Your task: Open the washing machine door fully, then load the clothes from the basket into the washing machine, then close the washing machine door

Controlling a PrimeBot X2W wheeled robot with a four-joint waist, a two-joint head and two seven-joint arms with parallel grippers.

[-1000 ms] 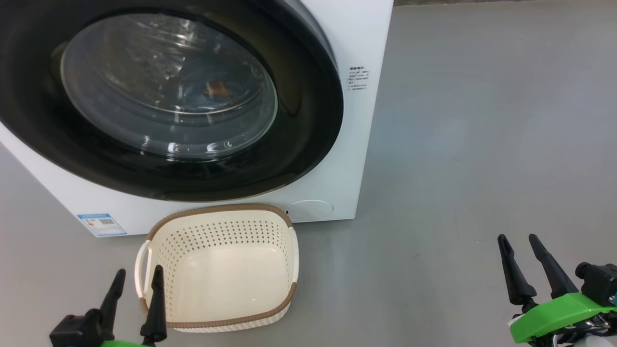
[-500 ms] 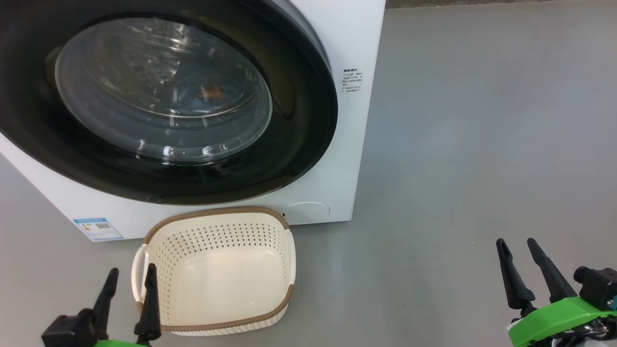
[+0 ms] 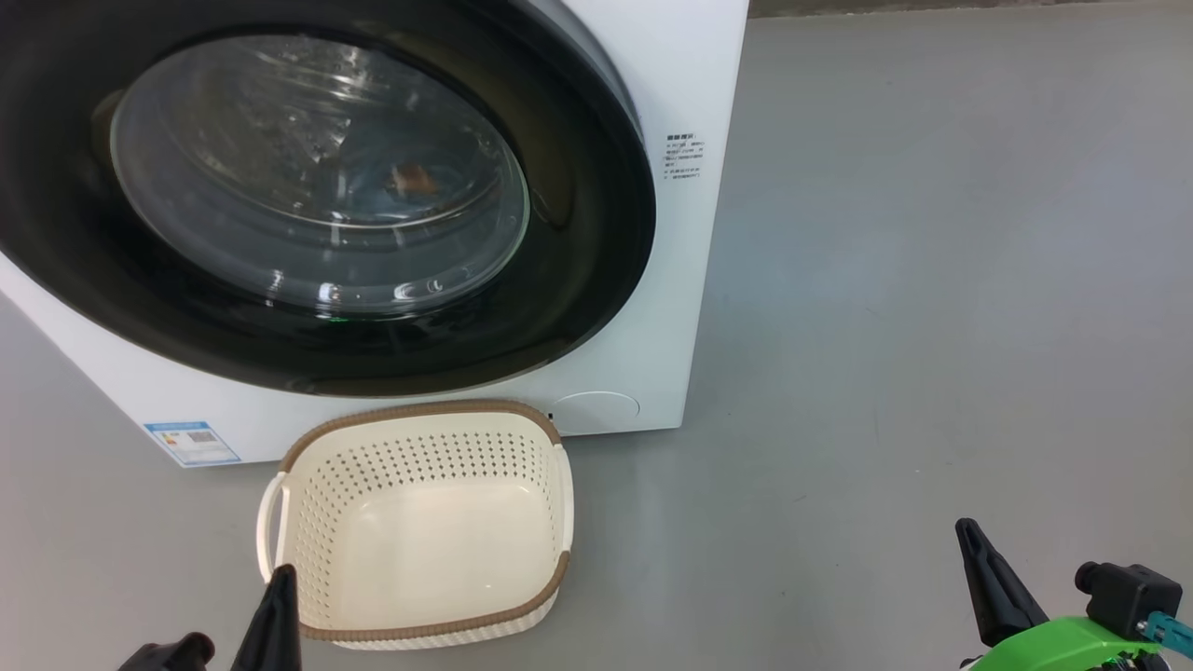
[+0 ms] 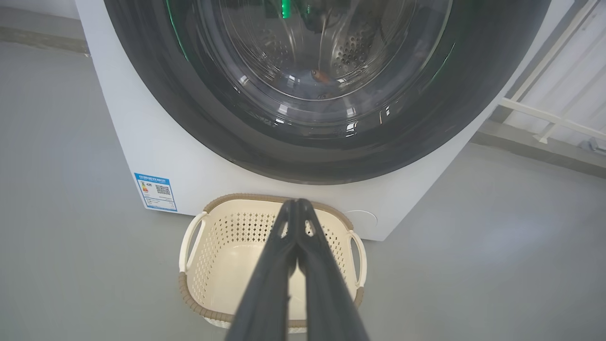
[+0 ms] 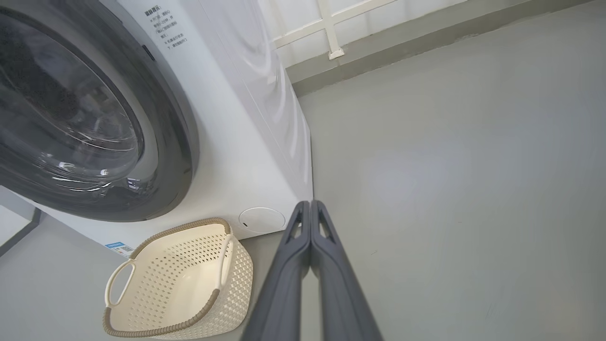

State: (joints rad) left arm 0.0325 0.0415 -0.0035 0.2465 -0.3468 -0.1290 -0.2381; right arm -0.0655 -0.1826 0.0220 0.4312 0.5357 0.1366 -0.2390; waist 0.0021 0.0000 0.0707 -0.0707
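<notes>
Head view: the washing machine (image 3: pixel 690 280) is sitting there as a big boxy white thing with smooth flat panels. The washing machine door (image 3: pixel 578 280) is lying shut against its front, its wide glossy black rim ringing a clear bulging glass bowl that's catching highlights. A bit of orange-brown on bluish fabric is showing through the glass, so the clothes (image 3: pixel 410 177) are looking like they're inside the machine. The basket (image 3: pixel 419 413) is standing on the matte grey floor (image 3: pixel 932 280) just in front of the machine. It's cream plastic and rounded-rectangular, with walls full of little holes and a brown woven-look rim, and its smooth bare bottom is showing. A blue label sticker (image 3: pixel 191 443) is sitting low on the machine's front. The left end effector (image 3: pixel 281 573) is poking up by the basket's near left corner, and the right end effector (image 3: pixel 965 531) is hanging over bare floor well to the right, on a bright green bracket (image 3: pixel 1053 643).

Left wrist view: the two long dark fingers are pressing together into one tapered point, gripping nothing and pointing over the basket. The perforated steel drum (image 4: pixel 350 52) is glinting behind the glass.

Right wrist view: same deal here, with the fingers squeezed fully together and holding nothing, over the floor beside the basket. A round flap (image 5: pixel 262 219) is showing on the machine's lower corner.
</notes>
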